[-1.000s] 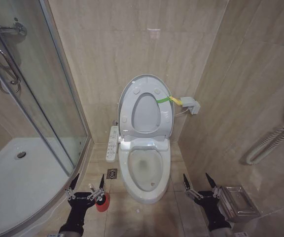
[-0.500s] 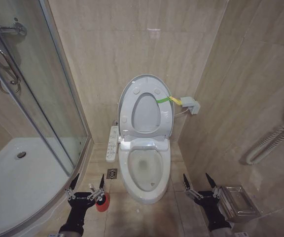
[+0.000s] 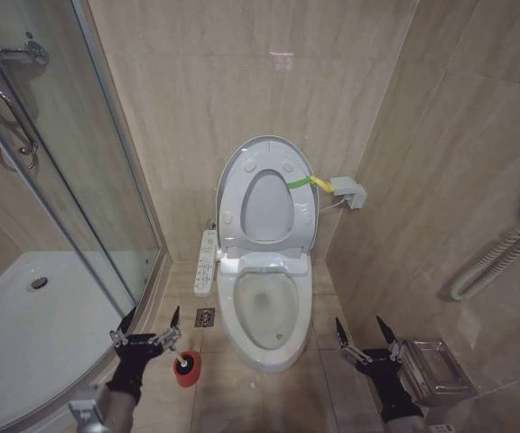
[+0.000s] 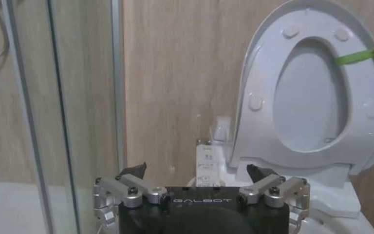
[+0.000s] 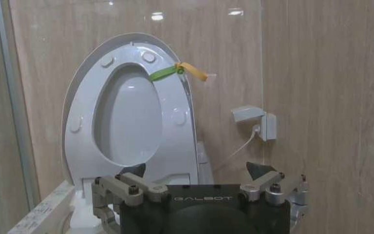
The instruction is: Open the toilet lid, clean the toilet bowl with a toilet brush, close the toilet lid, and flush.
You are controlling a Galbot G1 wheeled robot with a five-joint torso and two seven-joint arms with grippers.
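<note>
The toilet lid [image 3: 269, 206] stands upright against the wall with the ring seat raised against it and a yellow-green band [image 3: 300, 183] on its edge. Below it the toilet bowl [image 3: 262, 336] lies uncovered. On the floor left of the bowl is the toilet brush [image 3: 184, 363], standing in its red cup. My left gripper [image 3: 151, 319] hangs open just above and to the left of the cup, holding nothing. My right gripper [image 3: 360, 326] is open and low, right of the bowl. The lid [image 4: 310, 92] faces the left gripper [image 4: 195, 170], and the lid [image 5: 125, 112] also faces the right gripper [image 5: 196, 169].
The curved glass shower door [image 3: 79, 180] and white shower tray [image 3: 25, 334] close off the left. A button panel [image 3: 206, 262] and a floor drain [image 3: 205, 317] lie beside the bowl. A metal rack [image 3: 433, 368], a wall box [image 3: 348, 190] and a coiled hose [image 3: 495, 262] are on the right.
My left gripper has moved left off the red cup, and its wrist has turned. The brush and cup now show uncovered. The right arm has stayed still.
</note>
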